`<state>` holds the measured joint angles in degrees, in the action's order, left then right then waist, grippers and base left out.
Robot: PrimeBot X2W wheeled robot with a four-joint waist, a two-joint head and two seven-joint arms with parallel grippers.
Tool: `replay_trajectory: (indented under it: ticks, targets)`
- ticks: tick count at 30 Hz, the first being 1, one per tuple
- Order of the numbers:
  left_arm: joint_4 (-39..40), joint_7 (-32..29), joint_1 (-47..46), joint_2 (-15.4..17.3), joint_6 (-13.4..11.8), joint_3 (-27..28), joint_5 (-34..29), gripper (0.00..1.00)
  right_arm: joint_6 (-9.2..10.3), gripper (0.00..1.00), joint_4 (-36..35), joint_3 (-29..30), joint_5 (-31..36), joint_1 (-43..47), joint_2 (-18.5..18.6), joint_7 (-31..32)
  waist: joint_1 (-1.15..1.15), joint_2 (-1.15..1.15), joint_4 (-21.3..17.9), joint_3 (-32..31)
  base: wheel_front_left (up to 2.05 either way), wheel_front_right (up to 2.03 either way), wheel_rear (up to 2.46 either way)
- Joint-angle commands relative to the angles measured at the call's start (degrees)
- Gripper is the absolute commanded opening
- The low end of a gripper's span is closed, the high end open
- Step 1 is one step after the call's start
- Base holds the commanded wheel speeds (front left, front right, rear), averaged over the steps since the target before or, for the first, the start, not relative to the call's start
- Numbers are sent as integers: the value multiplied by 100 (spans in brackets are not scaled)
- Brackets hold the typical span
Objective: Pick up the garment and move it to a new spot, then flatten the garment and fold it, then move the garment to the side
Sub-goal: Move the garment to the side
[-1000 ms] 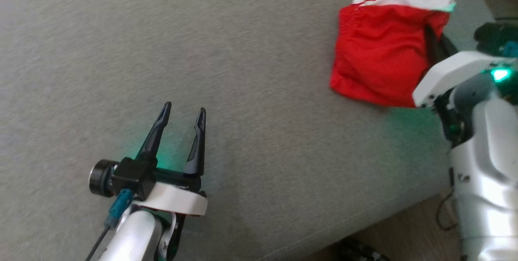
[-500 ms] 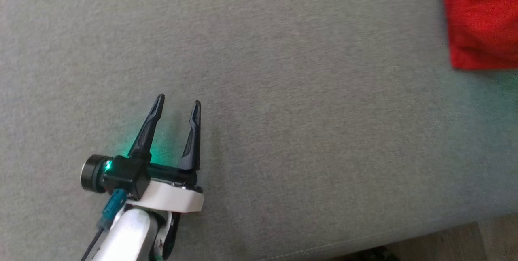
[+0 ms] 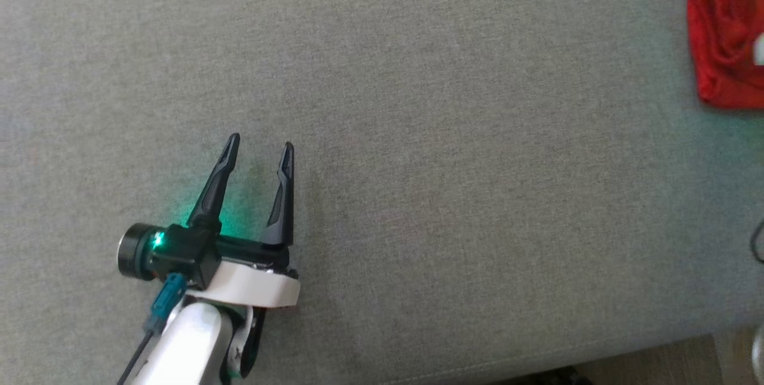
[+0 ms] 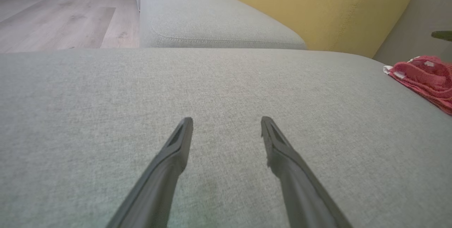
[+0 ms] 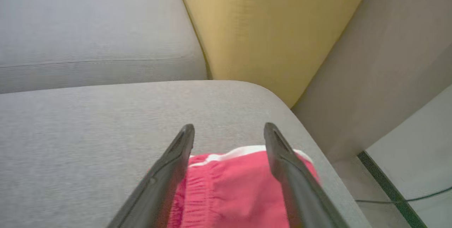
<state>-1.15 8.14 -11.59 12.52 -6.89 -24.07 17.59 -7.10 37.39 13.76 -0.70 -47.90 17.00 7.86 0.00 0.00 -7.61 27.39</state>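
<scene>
Cushion [image 3: 453, 152] grey and bare under left gripper [image 3: 260, 141]; jaws stand wide apart, nothing between them. Red garment [image 3: 725, 45] lies well off to that gripper's right, by the cushion's corner. Right gripper [image 5: 229, 126] hangs just above the garment, jaws parted, fabric lying loose below, unpinched.

Red garment [image 3: 725, 45] (white trim); grey couch [image 3: 418, 104]; yellow cushion [image 4: 310, 5]; dark pincer fingers [image 3: 218, 188].
</scene>
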Motion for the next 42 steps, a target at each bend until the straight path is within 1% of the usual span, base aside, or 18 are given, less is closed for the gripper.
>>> replay_trajectory:
  ticks: [1, 8, 14, 20, 23, 24, 27, 28, 31, 34, 36, 42]
  targets:
    - [119, 41, -135, 18, -19, 136, -10, 100, -39, 100, -242, -220, -81, -30, -15, -109, 0, 0, 13, -92, 0, 0, 0]
    - [-102, 212, -142, -75, -19, 208, 163, 100, -39, 100, -507, -634, -276, 271, -208, -278, 0, 0, 208, -537, 0, 0, 0]
    - [-386, 402, -30, -167, -50, 398, 409, 100, -39, 100, -785, -796, -424, 803, -482, -468, 0, 0, 558, -1132, 0, 0, 0]
    - [-653, 546, 232, -235, -59, 614, 666, 100, -39, 100, -1309, -855, -494, 1738, -821, -671, 0, 0, 959, -1760, 0, 0, 0]
    - [-758, 586, 433, -235, -80, 741, 786, 100, -39, 100, -1577, -898, -459, 2291, -1072, -808, 0, 0, 1094, -2048, 0, 0, 0]
    - [-824, 602, 566, -219, -79, 792, 838, 100, -39, 100, -1763, -917, -467, 2678, -1217, -924, 0, 0, 1182, -2217, 0, 0, 0]
    - [-932, 613, 761, -190, -90, 819, 876, 100, -39, 100, -2042, -890, -543, 3245, -1362, -1209, 0, 0, 1284, -2433, 0, 0, 0]
    - [-932, 613, 761, -190, -90, 819, 876, 100, -39, 100, -2042, -890, -543, 3245, -1362, -1209, 0, 0, 1284, -2433, 0, 0, 0]
    - [-1001, 614, 951, -185, -70, 779, 910, 100, -39, 100, -2293, -917, -670, 3794, -1405, -1389, 0, 0, 1361, -2582, 0, 0, 0]
    - [-1057, 604, 1093, -191, -61, 714, 918, 100, -39, 100, -2482, -965, -1100, 4305, -1409, -1547, 0, 0, 1443, -2706, 0, 0, 0]
    - [-1083, 599, 1156, -195, -70, 684, 918, 100, -39, 100, -2611, -968, -1235, 4611, -1410, -1622, 0, 0, 1491, -2756, 0, 0, 0]
    - [-1119, 555, 1237, -185, -61, 608, 931, 100, -39, 100, -2974, -1230, -1197, 5248, -1411, -1615, 0, 0, 1524, -2792, 0, 0, 0]
